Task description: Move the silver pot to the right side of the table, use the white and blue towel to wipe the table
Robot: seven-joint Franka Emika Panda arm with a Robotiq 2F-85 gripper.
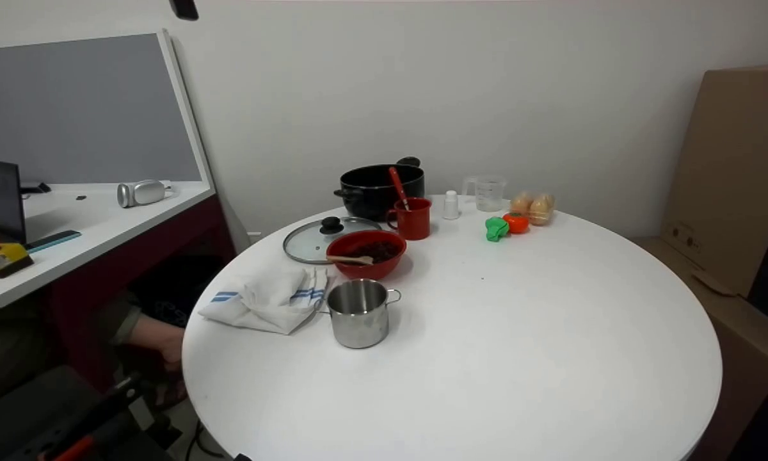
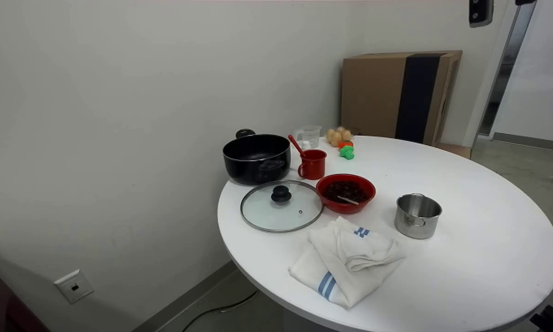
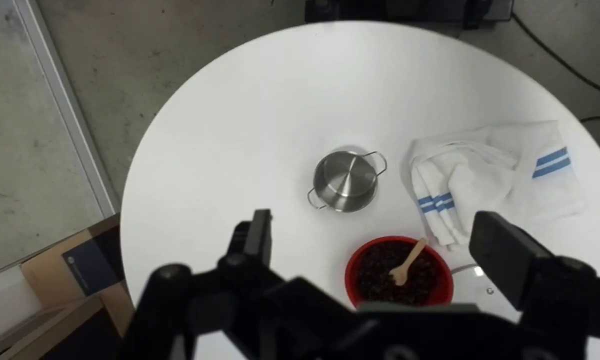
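Note:
The silver pot (image 1: pixel 358 315) stands upright on the white round table (image 1: pixel 518 371), with a small wire handle on each side. It also shows in an exterior view (image 2: pixel 417 216) and in the wrist view (image 3: pixel 346 181). The white and blue towel (image 1: pixel 265 301) lies crumpled beside the pot, apart from it in the wrist view (image 3: pixel 490 175). My gripper (image 3: pixel 374 214) is open and empty, high above the table, its fingers wide apart. Only dark fingertips show at the top edge of the exterior views, here the gripper (image 2: pixel 502 11).
A red bowl (image 3: pixel 352 270) of dark food with a wooden fork stands near the pot. A glass lid (image 2: pixel 281 207), black pot (image 2: pixel 257 159), red mug (image 1: pixel 415 219), white shaker (image 1: pixel 450 206), measuring cup (image 1: pixel 489 193), toy vegetables (image 1: pixel 496 228) and eggs (image 1: pixel 541 208) stand toward the wall.

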